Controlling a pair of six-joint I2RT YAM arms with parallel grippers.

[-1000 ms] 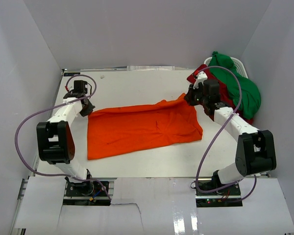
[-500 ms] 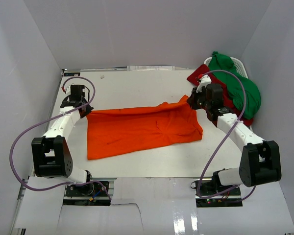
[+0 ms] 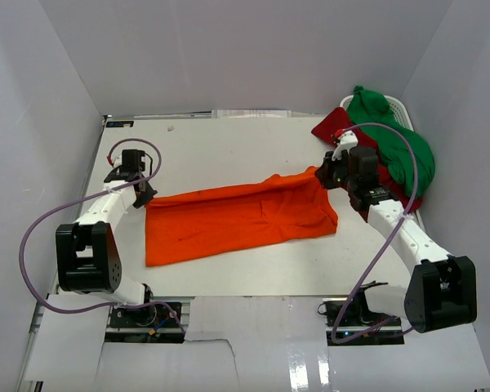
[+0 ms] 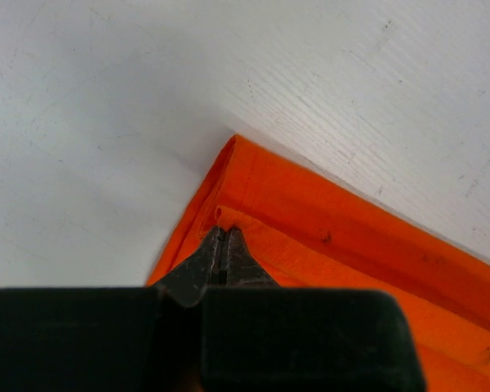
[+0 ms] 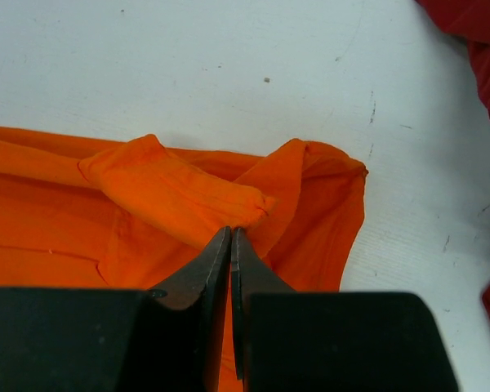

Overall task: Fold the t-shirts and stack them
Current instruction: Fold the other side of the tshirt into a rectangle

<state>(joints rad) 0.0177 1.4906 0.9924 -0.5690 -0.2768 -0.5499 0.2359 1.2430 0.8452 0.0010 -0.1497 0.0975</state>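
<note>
Left wrist: orange t-shirt [image 4: 351, 237] corner nipped by left fingers [image 4: 198, 269] (right fingers [image 5: 200, 269] likewise).

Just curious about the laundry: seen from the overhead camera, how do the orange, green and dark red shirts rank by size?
Largest: orange shirt, spread out.
Next: green shirt, bunched up.
Smallest-looking: dark red shirt, partly covered by the green one, so unsure.

No words, numbers or signs can be read in any view. The orange t-shirt [image 3: 229, 220] is plain, and the white table [image 3: 229, 147] around it shows only small marks, no letters.
</note>
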